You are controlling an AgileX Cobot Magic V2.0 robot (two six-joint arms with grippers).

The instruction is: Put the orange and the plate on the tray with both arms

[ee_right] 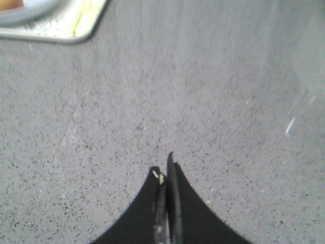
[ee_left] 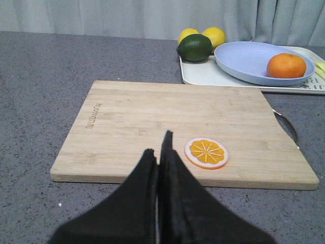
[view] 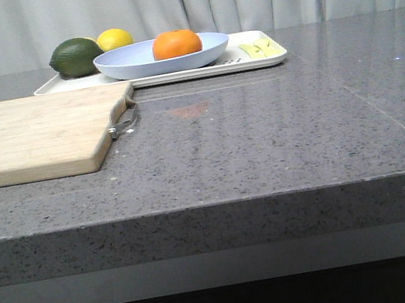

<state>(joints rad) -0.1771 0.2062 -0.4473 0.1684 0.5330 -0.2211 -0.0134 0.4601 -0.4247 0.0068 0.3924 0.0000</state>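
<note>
The orange (view: pixel 176 43) lies in the pale blue plate (view: pixel 132 62), and the plate stands on the white tray (view: pixel 264 58) at the back of the counter. The left wrist view shows the same: orange (ee_left: pixel 286 65), plate (ee_left: pixel 244 61), tray (ee_left: pixel 203 76). My left gripper (ee_left: pixel 158 150) is shut and empty, above the near edge of the wooden cutting board, far from the tray. My right gripper (ee_right: pixel 165 170) is shut and empty over bare grey counter; a tray corner (ee_right: pixel 76 30) shows far off. Neither arm shows in the front view.
A light wooden cutting board (view: pixel 35 134) with a flat orange slice (ee_left: pixel 206 152) lies at the left. A dark green fruit (view: pixel 76 57) and a yellow lemon (view: pixel 114 38) sit on the tray's left end. Pale yellow pieces (view: pixel 261 48) lie on its right end.
</note>
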